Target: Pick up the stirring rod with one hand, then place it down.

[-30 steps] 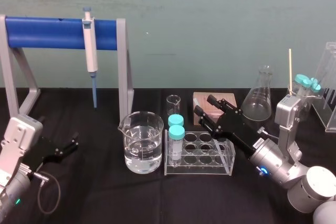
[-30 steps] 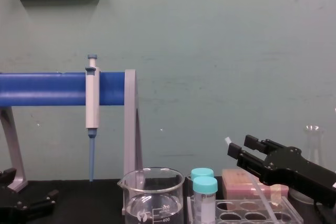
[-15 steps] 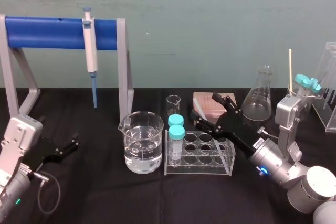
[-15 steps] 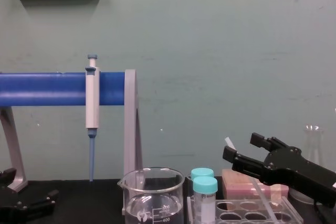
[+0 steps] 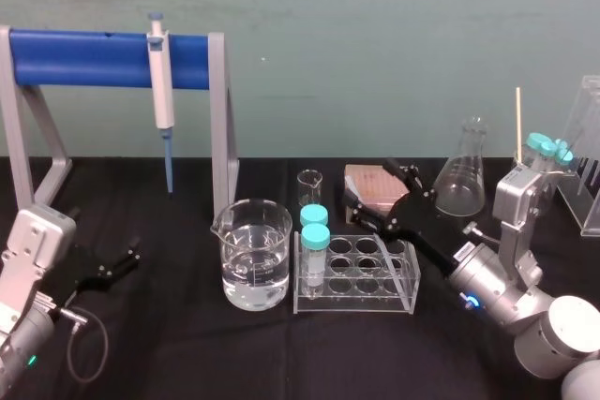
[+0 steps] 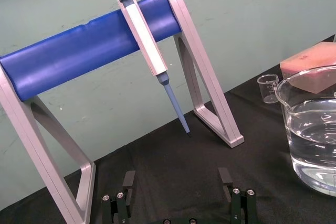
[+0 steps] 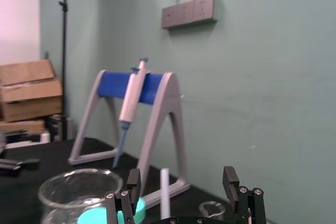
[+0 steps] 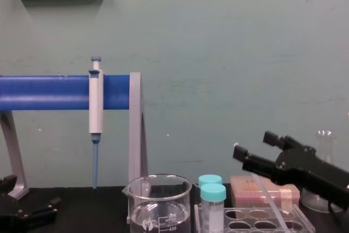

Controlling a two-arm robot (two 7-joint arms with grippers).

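The right gripper (image 5: 367, 190) is reaching in from the near right, hovering low over the far side of the clear tube rack (image 5: 356, 280) and just in front of the pink box (image 5: 373, 183). Its fingers are standing wide apart. The stirring rod (image 5: 398, 258) is leaning slantwise across the right part of the rack, its lower end sitting toward the rack's near right corner and its upper end rising toward the far left, into the gap between the fingers. In the right wrist view the rod (image 7: 164, 192) is showing between the two fingers (image 7: 129, 195) with space on both sides, nearer one finger than the other, so nothing is clamping it. From the chest view the rod (image 8: 270, 203) is slanting down beneath the gripper (image 8: 255, 147) into the rack. Left of the rack the water-filled beaker (image 5: 253, 264) is standing, with two teal-capped tubes (image 5: 314, 231) in the rack's left end. The left gripper (image 5: 117, 264) is lying parked at the near left on the black table (image 5: 169, 353), its fingers also spread wide.
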